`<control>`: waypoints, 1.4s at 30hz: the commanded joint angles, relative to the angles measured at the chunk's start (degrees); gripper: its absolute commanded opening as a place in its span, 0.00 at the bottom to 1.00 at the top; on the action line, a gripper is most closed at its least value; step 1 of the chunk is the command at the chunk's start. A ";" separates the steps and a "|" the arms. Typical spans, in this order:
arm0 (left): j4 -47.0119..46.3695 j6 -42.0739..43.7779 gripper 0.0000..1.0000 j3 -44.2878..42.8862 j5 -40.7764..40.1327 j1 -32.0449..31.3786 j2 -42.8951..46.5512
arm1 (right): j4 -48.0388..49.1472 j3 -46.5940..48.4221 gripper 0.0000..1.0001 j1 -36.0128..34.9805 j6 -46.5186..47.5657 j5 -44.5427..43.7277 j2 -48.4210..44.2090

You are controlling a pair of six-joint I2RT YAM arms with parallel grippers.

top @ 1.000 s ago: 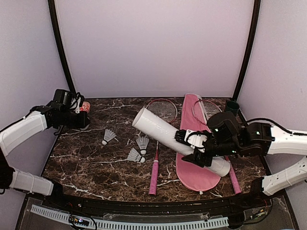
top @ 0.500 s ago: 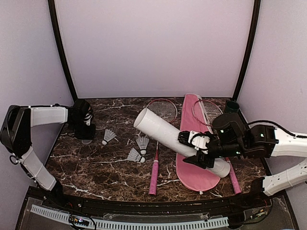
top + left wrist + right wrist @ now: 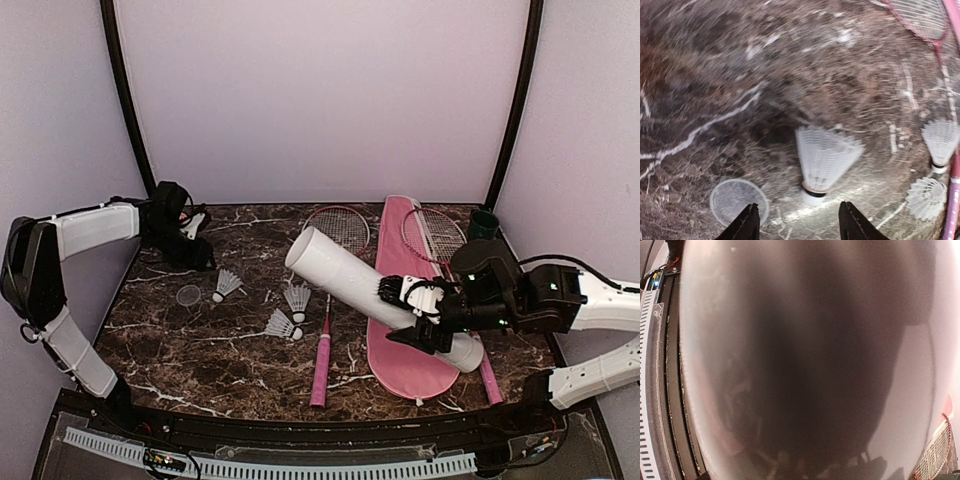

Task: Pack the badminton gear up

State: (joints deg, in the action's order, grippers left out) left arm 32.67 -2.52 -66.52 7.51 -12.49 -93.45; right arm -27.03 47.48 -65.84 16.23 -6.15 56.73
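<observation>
Tube [image 3: 340,275] sits clamped in the right gripper [image 3: 428,318], tilted over the bag [image 3: 400,235], mouth toward the left for loading; left gripper [image 3: 800,224] hangs, jaws apart, above a shuttlecock [image 3: 824,162], likely to pick it

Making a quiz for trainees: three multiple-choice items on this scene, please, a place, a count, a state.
1. On the table, the clear lid lies: A left of the shuttlecocks; B far right; C at the near edge.
2. Shuttlecocks: A two; B three; C five.
3. The white tube is: A lying loose; B clamped in the right gripper; C upright.
Answers: A, it sits beside the leftmost shuttlecock; B, three feather skirts show; B, the gripper closes around it.
</observation>
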 commanded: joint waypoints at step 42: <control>15.43 26.77 0.04 -32.00 34.46 -19.14 -30.99 | 1.87 -2.55 0.30 -0.07 -1.24 0.59 -4.83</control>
State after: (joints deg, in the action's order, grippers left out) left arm 45.52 23.07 -97.69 39.70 -31.33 -124.66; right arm -27.44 45.54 -65.84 15.73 -5.80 52.99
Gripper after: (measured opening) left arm 0.102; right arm 0.599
